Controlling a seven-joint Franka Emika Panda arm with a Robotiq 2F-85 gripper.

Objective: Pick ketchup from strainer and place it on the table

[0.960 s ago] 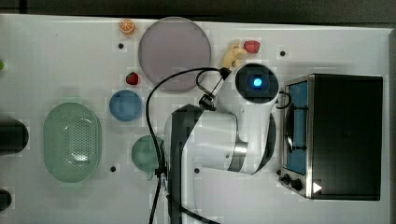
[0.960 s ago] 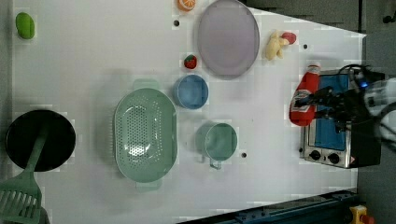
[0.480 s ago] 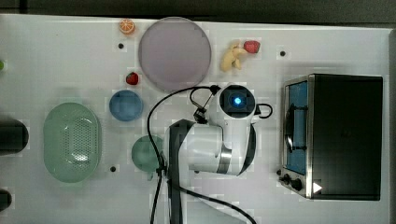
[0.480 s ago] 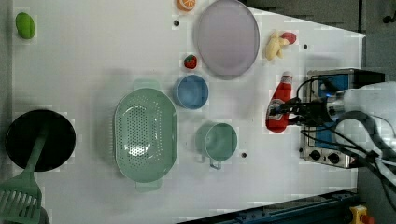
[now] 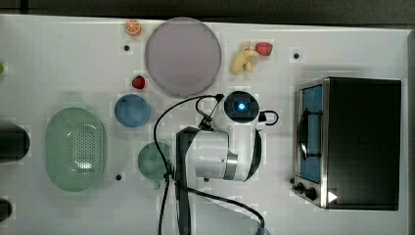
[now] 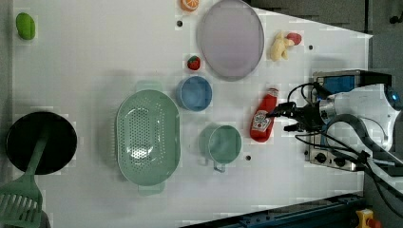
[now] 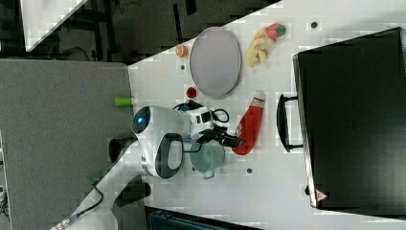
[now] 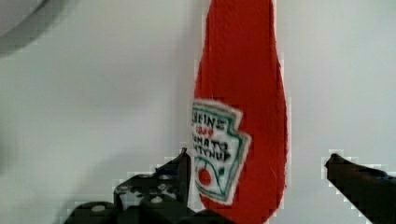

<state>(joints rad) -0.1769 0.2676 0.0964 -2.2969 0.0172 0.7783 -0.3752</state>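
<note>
The ketchup [image 6: 263, 119] lies flat on the white table [image 6: 95, 57] in the left view, right of center, its white cap toward the top of the frame and its label facing up. It rests between the green cup [image 6: 222, 144] on its left and the toaster oven [image 6: 335, 85] on its right, touching neither. The gripper [image 6: 280, 121] sits just at the bottle's right side in the left view. In the wrist view its fingers [image 8: 184, 170] stand wide apart, one on each side of the bottle's fat lower end, with a clear gap on the far side, so they grasp nothing.

The strainer [image 6: 148, 135] sits at the center left of the left view, well apart from the bottle, and its perforated bottom is bare. The blue bowl [image 6: 194, 93] just beside the strainer's upper right has nothing visible in it, and the cup's inside looks the same. The large round plate [image 6: 230, 38] near the top is also bare, with a strawberry [image 6: 193, 62] on the table just off its lower left edge. A black pan [image 6: 40, 141] at the far left holds the handle of a green spatula [image 6: 19, 202]. In the top view the arm [image 5: 215, 152] covers the bottle.
</note>
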